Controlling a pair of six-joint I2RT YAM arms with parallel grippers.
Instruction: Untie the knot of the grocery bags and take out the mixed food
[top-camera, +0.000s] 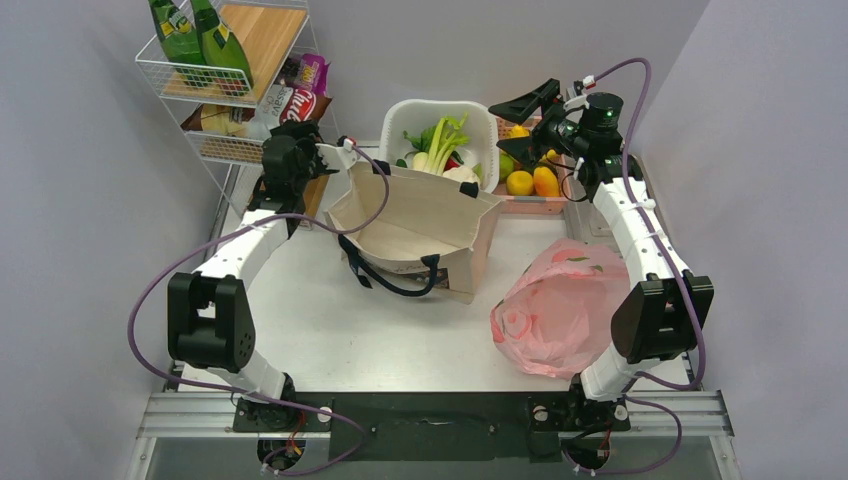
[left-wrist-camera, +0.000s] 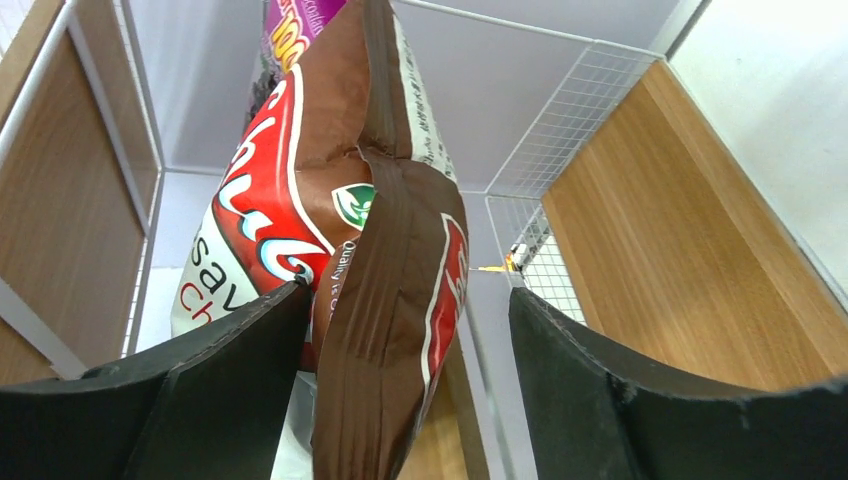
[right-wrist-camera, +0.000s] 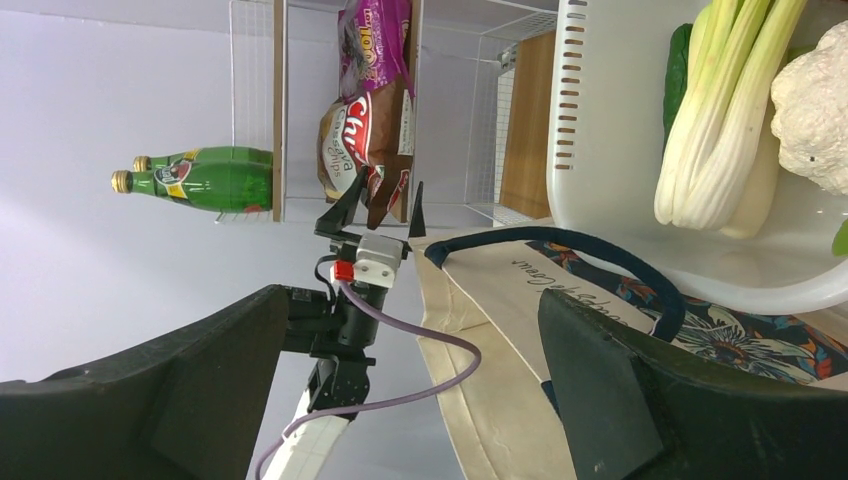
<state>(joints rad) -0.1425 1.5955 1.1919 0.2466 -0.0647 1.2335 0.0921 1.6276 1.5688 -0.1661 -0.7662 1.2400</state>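
Snack packet (left-wrist-camera: 340, 200) between spread jaws
Left gripper (left-wrist-camera: 410, 300), ten o'clock, straddles it inside the wire shelf (left-wrist-camera: 590, 100); right gripper (right-wrist-camera: 412, 300), one o'clock, gapes empty.

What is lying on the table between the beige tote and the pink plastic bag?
Nothing: the overhead view shows only bare white table between the beige tote and the pink plastic bag.

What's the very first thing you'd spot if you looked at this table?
Probably the crumpled pink plastic bag lying at the near right. Next, the beige tote standing open in the middle, and the left gripper with its jaws wide on either side of a red-and-brown snack packet at the wire shelf.
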